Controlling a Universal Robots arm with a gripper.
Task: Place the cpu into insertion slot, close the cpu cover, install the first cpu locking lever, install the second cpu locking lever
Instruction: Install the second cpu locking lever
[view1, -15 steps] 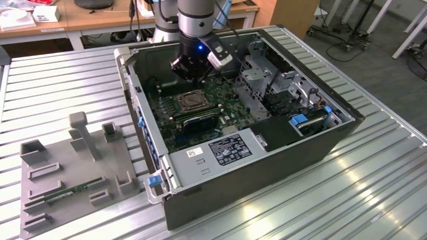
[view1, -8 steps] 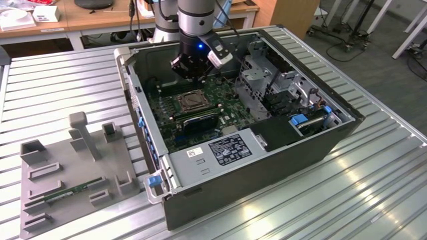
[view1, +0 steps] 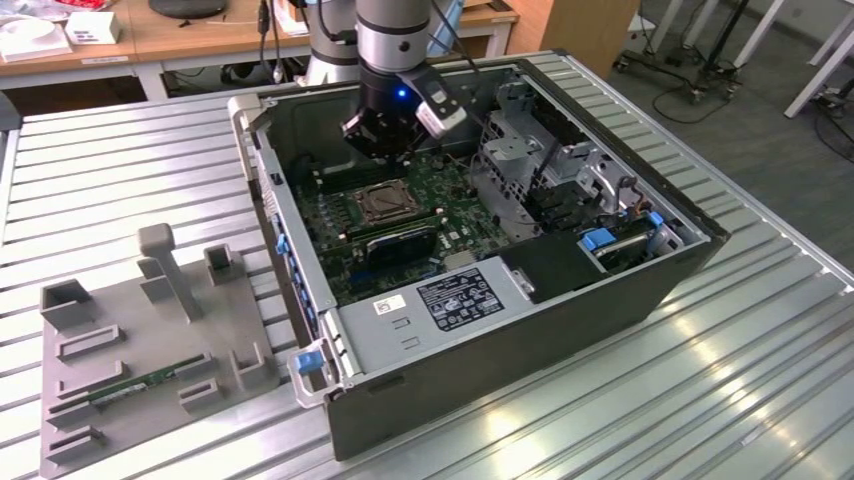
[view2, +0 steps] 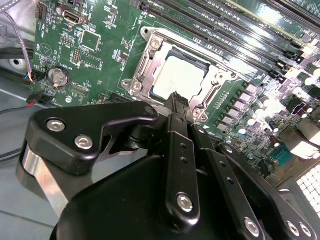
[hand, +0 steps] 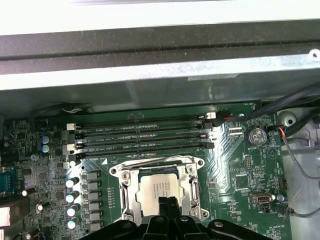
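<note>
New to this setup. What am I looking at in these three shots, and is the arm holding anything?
One robot arm with a black gripper reaches down into an open computer case lying on a slatted metal table. The exterior view comes from a camera off the arm; both wrist views come from cameras riding near the arm's wrist, looking past the gripper at the green motherboard.

In both wrist views the cpu, a pale metal square, already sits in the insertion slot, and the silvery cpu cover frames it, seemingly down. The black fingers are drawn together with nothing between them, right above the socket's edge. On the exterior view's left lies a grey holder tray with a green circuit strip in it.
</note>
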